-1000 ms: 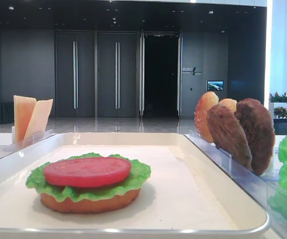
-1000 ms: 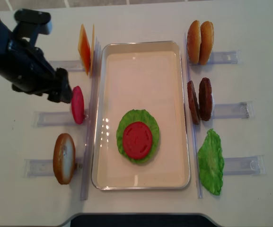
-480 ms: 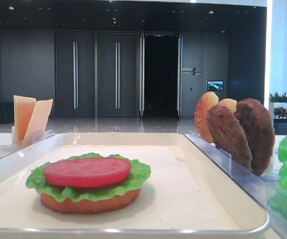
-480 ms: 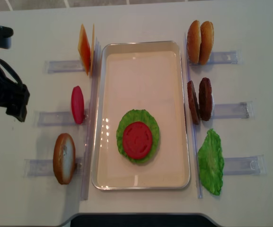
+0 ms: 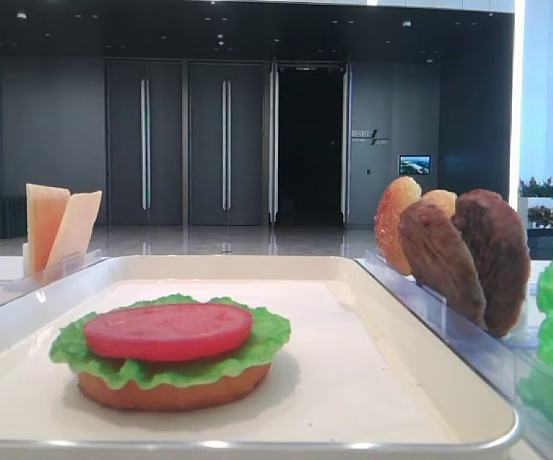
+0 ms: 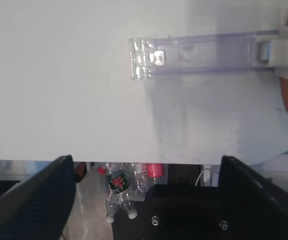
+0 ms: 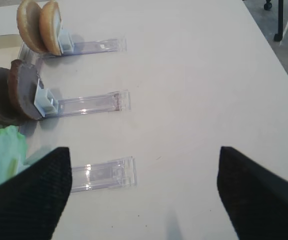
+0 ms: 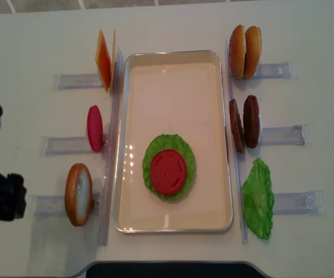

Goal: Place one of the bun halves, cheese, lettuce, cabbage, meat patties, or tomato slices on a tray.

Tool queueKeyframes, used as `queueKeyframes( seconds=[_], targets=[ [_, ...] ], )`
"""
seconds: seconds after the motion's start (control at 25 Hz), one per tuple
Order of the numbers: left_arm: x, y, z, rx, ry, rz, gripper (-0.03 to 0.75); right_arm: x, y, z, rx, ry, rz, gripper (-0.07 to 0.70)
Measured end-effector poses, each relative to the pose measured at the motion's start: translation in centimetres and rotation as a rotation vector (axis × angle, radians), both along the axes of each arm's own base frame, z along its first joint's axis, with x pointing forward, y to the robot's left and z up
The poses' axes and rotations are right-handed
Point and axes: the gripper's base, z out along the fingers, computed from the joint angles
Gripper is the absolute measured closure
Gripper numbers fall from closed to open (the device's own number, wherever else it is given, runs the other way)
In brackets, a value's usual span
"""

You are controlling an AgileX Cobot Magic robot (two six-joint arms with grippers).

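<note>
Exterior high (realsense): stack of bun, lettuce [image 8: 153, 152] and tomato slice [image 8: 168, 171] sits on tray [image 8: 172, 58]; left claw [image 8: 7, 200] at surface edge, just left of racked bun half [image 8: 77, 194]. Left wrist: jaws wide, empty. Right wrist: right claw [image 7: 144, 195] spread, empty, meat patties [image 7: 11, 95] up-left.

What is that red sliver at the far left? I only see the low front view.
Observer: A spare tomato slice, standing on edge in a clear rack left of the tray.
Operator: Any robot hand nearby?
Observer: The left gripper is open and empty, at the table edge near a bun half.
Operator: And the other hand?
Observer: The right gripper is open too, above bare table, right of the meat patties.
</note>
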Motion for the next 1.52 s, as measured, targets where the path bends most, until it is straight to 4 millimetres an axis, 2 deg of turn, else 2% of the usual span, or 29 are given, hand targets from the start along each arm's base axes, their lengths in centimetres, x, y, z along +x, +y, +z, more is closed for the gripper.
queueKeyframes(
  seconds=[0.16, 0.4, 0.8, 1.2, 1.52],
  targets=[
    [-3.0, 0.1, -0.2, -0.034, -0.099, 0.001, 0.024, 0.0, 0.0, 0.0, 0.0, 0.0, 0.0, 0.039],
    [-5.8, 0.2, -0.7, -0.066, -0.289, -0.014, 0.024, 0.0, 0.0, 0.0, 0.0, 0.0, 0.0, 0.039],
    [-8.2, 0.2, 0.1, -0.123, -0.483, -0.021, 0.073, 0.0, 0.0, 0.0, 0.0, 0.0, 0.0, 0.039],
    [-10.9, 0.4, 0.9, -0.139, -0.674, -0.022, 0.194, 0.0, 0.0, 0.0, 0.0, 0.0, 0.0, 0.039],
    [-12.4, 0.6, 1.0, -0.101, -0.77, 0.091, 0.288, 0.0, 0.0, 0.0, 0.0, 0.0, 0.0, 0.039]
  ],
)
